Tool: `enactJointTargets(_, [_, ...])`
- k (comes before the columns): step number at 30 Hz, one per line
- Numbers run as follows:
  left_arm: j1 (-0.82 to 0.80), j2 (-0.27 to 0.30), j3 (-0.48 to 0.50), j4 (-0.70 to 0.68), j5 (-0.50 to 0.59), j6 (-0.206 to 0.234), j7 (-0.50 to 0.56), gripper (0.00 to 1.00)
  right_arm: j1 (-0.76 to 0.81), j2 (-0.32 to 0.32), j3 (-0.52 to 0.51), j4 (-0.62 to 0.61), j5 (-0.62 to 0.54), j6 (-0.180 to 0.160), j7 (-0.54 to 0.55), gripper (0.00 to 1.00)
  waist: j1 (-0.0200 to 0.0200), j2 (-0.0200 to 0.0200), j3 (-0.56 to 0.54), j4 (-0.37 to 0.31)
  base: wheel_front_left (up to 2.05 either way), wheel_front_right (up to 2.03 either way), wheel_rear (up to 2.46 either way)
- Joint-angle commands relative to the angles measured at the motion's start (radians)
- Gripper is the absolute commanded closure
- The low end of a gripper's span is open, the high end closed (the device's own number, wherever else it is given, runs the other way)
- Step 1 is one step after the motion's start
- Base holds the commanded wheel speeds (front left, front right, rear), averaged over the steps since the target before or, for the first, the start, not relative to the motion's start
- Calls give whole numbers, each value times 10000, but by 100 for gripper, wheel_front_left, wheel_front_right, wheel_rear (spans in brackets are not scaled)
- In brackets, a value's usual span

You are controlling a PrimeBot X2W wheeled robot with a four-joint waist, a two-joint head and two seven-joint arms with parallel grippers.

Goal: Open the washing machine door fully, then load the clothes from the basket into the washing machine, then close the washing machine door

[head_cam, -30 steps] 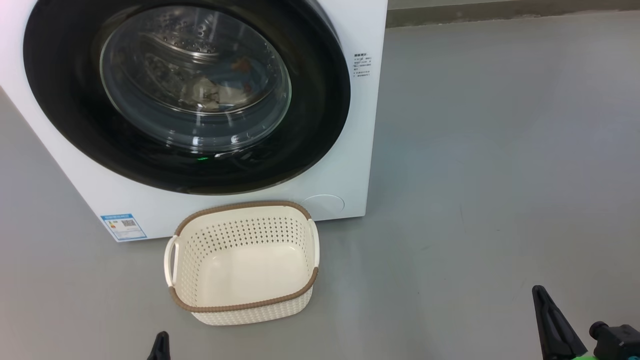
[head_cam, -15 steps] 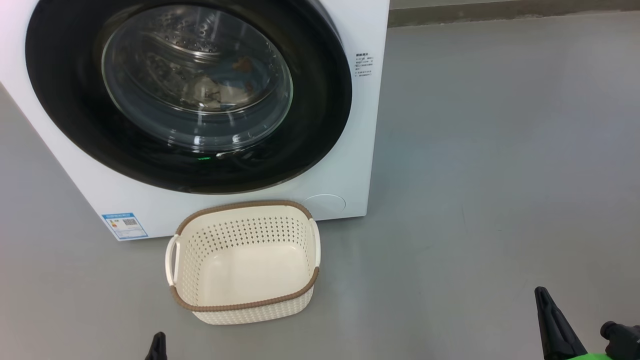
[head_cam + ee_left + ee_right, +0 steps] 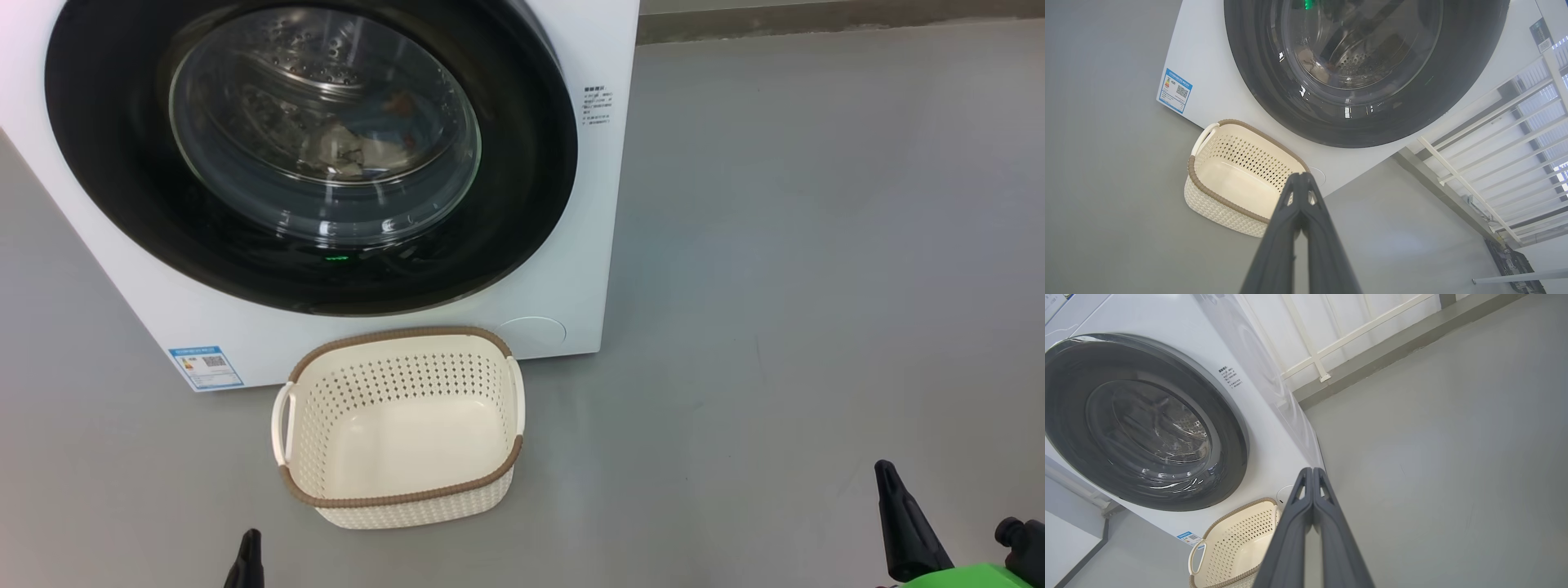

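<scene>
Head view. The washing machine (image 3: 592,212) stands on the grey floor (image 3: 800,269), front toward the robot. The washing machine door (image 3: 522,171) sits flush in that front, glass bowl facing out. The clothes (image 3: 359,151) lie behind the glass in the drum, blue and cream patches. The basket (image 3: 404,498) stands upright on the floor, mouth up, bare cream bottom showing. Its long axis runs along the machine's front, and its far rim is just beside the machine's base, below the door. There is wide open floor to the right of machine and basket. The left gripper (image 3: 247,559) is at the bottom edge, near the basket's near left corner but apart from it. The right gripper (image 3: 902,523) is low right, well apart from the basket.

Left wrist view. The left gripper (image 3: 1300,181) has its fingers pressed together and holds nothing, pointing over the basket's (image 3: 1216,206) right end toward the door (image 3: 1249,90). A white railing (image 3: 1474,155) stands beyond the machine.

Right wrist view. The right gripper (image 3: 1312,475) is likewise closed and holds nothing, its tips toward the machine's lower corner. The basket (image 3: 1229,547) is to their left, with bare floor on the right.
</scene>
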Motion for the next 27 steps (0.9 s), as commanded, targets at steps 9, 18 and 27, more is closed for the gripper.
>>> enactJointTargets(9, [-621, 188, 262, -126, -1123, -8, 283, 100, -561, -49, 108, -70, 1388, -30, 336, 100, -1, 0, 3, 25, 0, 0, 0])
enactJointTargets(18, [-781, 215, 340, -73, -1923, -9, 504, 100, -700, -28, 124, 33, 2378, -35, 572, 100, -1, 0, 6, 46, 0, 0, 0])
enactJointTargets(27, [-963, 241, 434, -11, -2821, -10, 759, 100, -857, -4, 143, 150, 3497, -40, 839, 100, -1, 0, 8, 70, 0, 0, 0])
